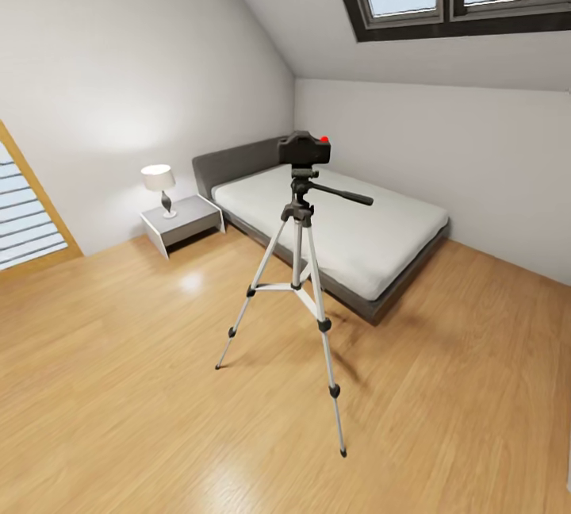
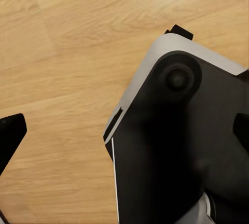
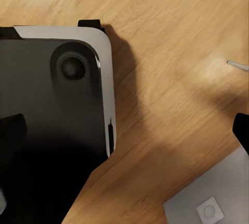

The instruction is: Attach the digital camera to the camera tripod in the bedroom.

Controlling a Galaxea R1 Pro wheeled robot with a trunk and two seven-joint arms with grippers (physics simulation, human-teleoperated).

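camera [image 1: 304, 149] sitting on top of tripod [image 1: 297, 260] head, mid-room on wood floor [image 1: 119, 387], bed [image 1: 349, 228] just behind, nightstand [image 1: 181, 222] with lamp [image 1: 159, 183] off to the left by the wall. looks mounted already, red dot up, black handle sticking out toward the right; lock not checkable from here. both wrist views pointing down at floor and the robot's own base [image 2: 176, 146], so camera lies ahead of and above both arms, neither clearly nearer. left gripper [image 2: 124, 136]: dark finger tips at opposite edges of its view, spread wide, holding nothing. right gripper [image 3: 124, 130]: same, tips far apart at the edges, empty. tripod standing upright, long axis vertical, three legs splayed. judged done or nearly; any further touch needs arms raised to head height of the stand.
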